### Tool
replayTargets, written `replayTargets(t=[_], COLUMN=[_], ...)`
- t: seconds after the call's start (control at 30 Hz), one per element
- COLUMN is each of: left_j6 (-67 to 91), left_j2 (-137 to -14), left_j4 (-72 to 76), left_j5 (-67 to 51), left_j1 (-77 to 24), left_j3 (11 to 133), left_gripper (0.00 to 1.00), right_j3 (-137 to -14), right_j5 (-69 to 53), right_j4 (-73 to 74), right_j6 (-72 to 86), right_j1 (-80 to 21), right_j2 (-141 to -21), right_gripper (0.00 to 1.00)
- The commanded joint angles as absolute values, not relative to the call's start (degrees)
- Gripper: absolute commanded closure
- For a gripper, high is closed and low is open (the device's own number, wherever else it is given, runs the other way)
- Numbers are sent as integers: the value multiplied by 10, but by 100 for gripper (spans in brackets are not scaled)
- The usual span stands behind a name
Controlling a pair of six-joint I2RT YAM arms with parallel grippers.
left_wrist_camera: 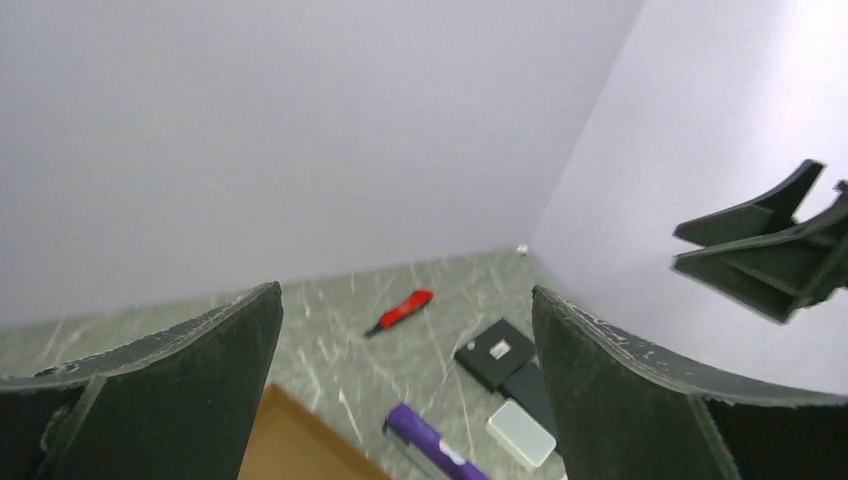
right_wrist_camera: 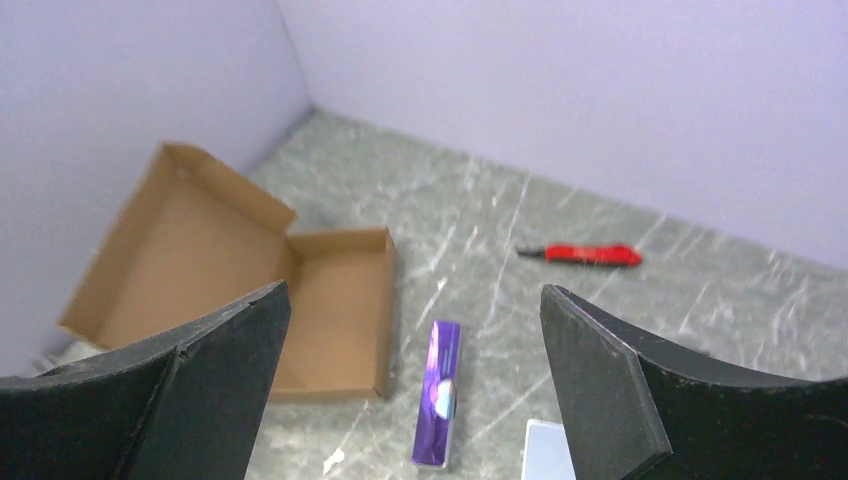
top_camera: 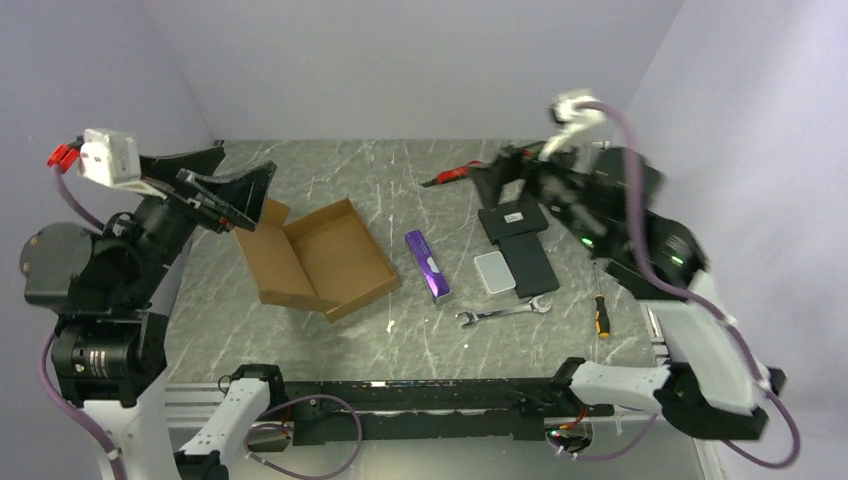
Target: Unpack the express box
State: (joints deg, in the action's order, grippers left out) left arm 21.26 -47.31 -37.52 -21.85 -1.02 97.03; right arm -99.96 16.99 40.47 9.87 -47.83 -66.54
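Note:
The express box [top_camera: 320,258] is a flat brown cardboard carton lying open at the left-middle of the table, its lid folded back to the left; its inside looks empty. It also shows in the right wrist view [right_wrist_camera: 250,280] and as a brown corner in the left wrist view [left_wrist_camera: 295,445]. My left gripper [top_camera: 228,196] is open and empty, raised above the lid's far left side. My right gripper [top_camera: 510,172] is open and empty, raised over the back right of the table. A purple box [top_camera: 427,266] lies to the right of the carton.
Right of the purple box lie a white flat case [top_camera: 494,271], two black flat boxes [top_camera: 517,232], a wrench [top_camera: 503,313] and a screwdriver [top_camera: 600,312]. A red utility knife [top_camera: 455,174] lies at the back. Walls close the table on three sides.

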Motion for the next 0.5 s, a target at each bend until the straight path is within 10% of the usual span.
replayTargets(t=[0.0, 0.47], left_j6=[249, 214], left_j2=[-431, -454], left_j4=[-170, -92], left_j5=[-270, -196], left_j1=[-12, -12], left_j3=[939, 953], left_gripper=[1, 1], right_j3=[-1027, -1038], right_j5=[155, 313], right_j4=[364, 282], right_j6=[45, 5], right_j1=[-478, -477], right_j2=[-572, -454], right_gripper=[0, 0])
